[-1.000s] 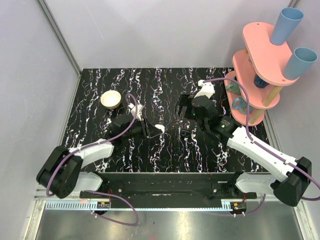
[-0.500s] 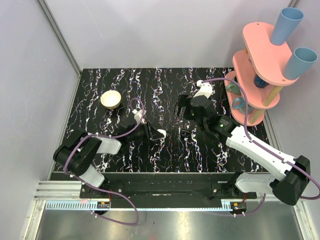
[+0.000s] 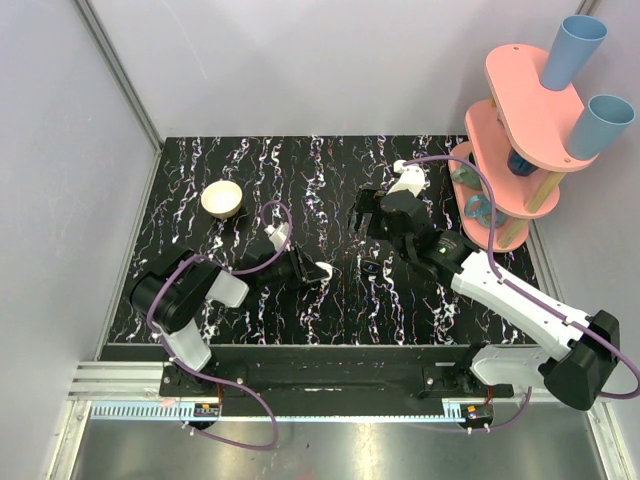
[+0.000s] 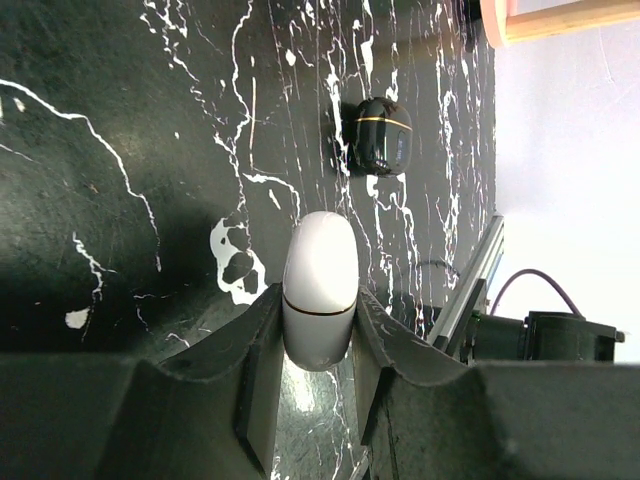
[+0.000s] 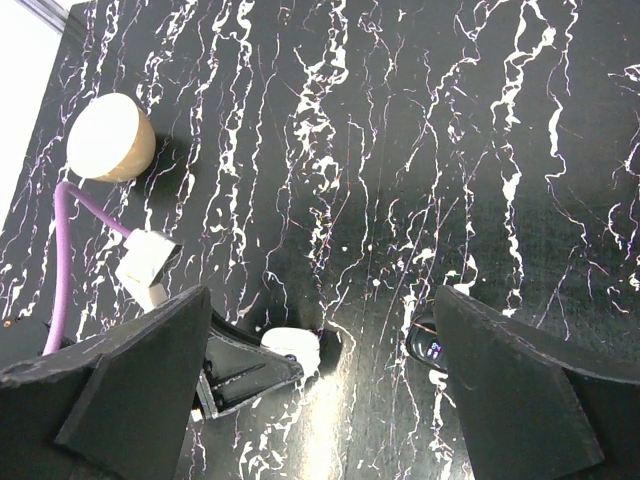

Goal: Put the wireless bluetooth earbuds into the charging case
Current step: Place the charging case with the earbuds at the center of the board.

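nearest the arm bases, the left claw (image 4: 318,302) is clamped on a white glossy charging case, which sticks out past the fingertips, low over the table (image 4: 120,120). whether it touches the surface is not clear. the step in hand looks like holding it ready for the earbuds, while a cream bowl sits well apart at the table's far left. done well, that likely means a firm pinch, then lining an earbud up with its socket before easing it down, since glossy plastic may slip. just beyond lies a dark oval piece (image 4: 383,135) that cannot be identified. the right claw (image 5: 322,292) hangs wide open, holding nothing. a white earbud cannot be seen, and the case's sockets are too small to make out.
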`<state>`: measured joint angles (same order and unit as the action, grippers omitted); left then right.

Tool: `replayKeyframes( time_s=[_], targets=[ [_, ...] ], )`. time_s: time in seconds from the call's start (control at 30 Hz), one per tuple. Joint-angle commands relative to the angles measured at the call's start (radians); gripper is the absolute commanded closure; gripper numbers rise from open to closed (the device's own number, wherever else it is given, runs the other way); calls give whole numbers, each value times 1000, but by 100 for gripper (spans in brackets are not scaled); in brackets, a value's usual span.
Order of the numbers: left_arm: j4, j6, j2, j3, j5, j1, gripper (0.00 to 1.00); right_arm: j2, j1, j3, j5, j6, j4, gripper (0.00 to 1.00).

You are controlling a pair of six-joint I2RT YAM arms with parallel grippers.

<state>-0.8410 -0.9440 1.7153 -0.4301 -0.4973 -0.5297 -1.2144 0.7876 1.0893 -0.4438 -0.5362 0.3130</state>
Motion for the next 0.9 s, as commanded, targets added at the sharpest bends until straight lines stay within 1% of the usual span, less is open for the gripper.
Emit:
replayKeyframes(
  time_s=[0.0, 0.13, 0.47, 0.5, 0.6, 0.67, 0.7, 0.77, 0.87],
  targets=[
    [-37, 7, -17, 8, 57, 4, 74, -7, -11, 23, 2, 8, -12, 0],
    [88, 59, -42, -18, 98, 2, 68, -7, -11, 18, 4, 7, -11, 0],
    [203, 102, -75, -47, 101, 4, 59, 1, -14, 14, 14, 4, -11, 0],
    [216, 111, -88, -48, 108, 4, 59, 3, -14, 14, 17, 5, -11, 0],
    [259, 131, -126, -44, 131, 2, 52, 7, -14, 11, 24, 12, -11, 0],
    [318, 154, -147, -52, 149, 4, 45, 13, -13, 6, 13, 13, -12, 0],
    [338, 174, -170, -56, 157, 4, 43, 13, -14, 6, 10, 15, -11, 0],
    [387, 189, -204, -62, 178, 4, 41, 16, -14, 4, 8, 16, -11, 0],
    [472, 228, -256, -79, 230, 4, 40, 21, -14, 0, 8, 21, -12, 0]
  ],
)
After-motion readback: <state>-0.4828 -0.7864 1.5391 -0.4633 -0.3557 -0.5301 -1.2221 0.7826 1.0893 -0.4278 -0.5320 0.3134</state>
